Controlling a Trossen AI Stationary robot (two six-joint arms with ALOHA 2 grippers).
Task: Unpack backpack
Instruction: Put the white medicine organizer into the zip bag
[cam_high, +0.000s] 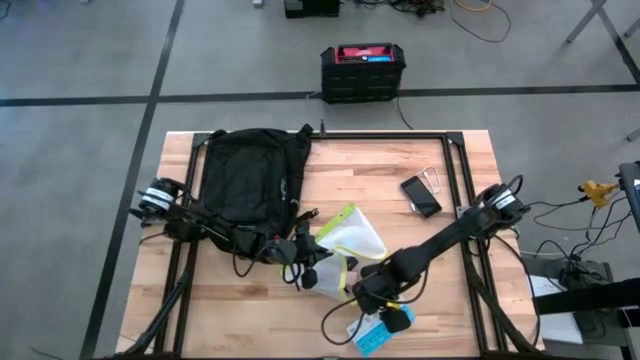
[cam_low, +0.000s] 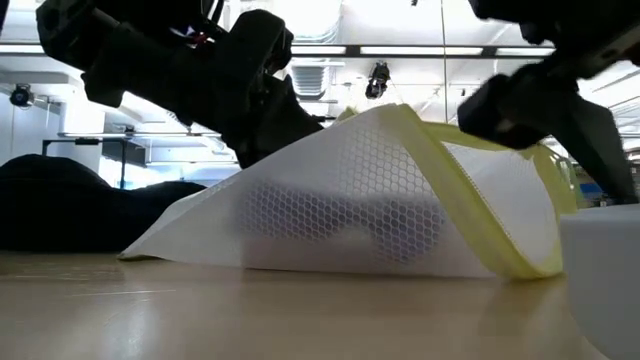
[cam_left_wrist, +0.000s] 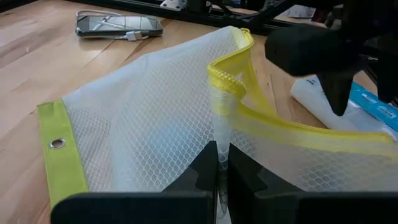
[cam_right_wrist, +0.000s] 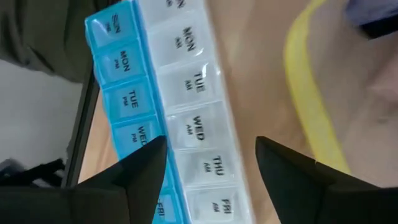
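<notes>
- Backpack (cam_high: 245, 178) is lying flat on the far left part of the wooden surface (cam_high: 400, 180), rounded top toward the far edge, straps and webbing trailing toward the near side.
- Mesh pouch (cam_high: 345, 240), white netting with yellow zip trim, is sitting near the middle of the surface, just to the right of the backpack's straps. In the low view it is standing up like a tent (cam_low: 370, 200).
- Left gripper (cam_left_wrist: 222, 163) is pinching a fold of the pouch mesh; jaws are narrow, closed on the netting just below the yellow zipper (cam_left_wrist: 231, 74). A green-yellow band with a metal eyelet (cam_left_wrist: 57, 144) is showing along one pouch edge.
- Right gripper (cam_right_wrist: 211, 163) is hovering over a pill organiser (cam_right_wrist: 186, 118), jaws wide, one finger on either side of the white AM row, not touching it. The organiser has a blue PM row and a white AM row with day labels; in the high view it is lying near the front edge (cam_high: 378, 332).
- Right arm is reaching in from the right side across the surface toward the pouch's near corner.
- Phone (cam_high: 421, 195) with a cable is lying right of centre, well apart from the pouch.
- A black-and-red box (cam_high: 363, 70) is standing on the floor beyond the far edge.
</notes>
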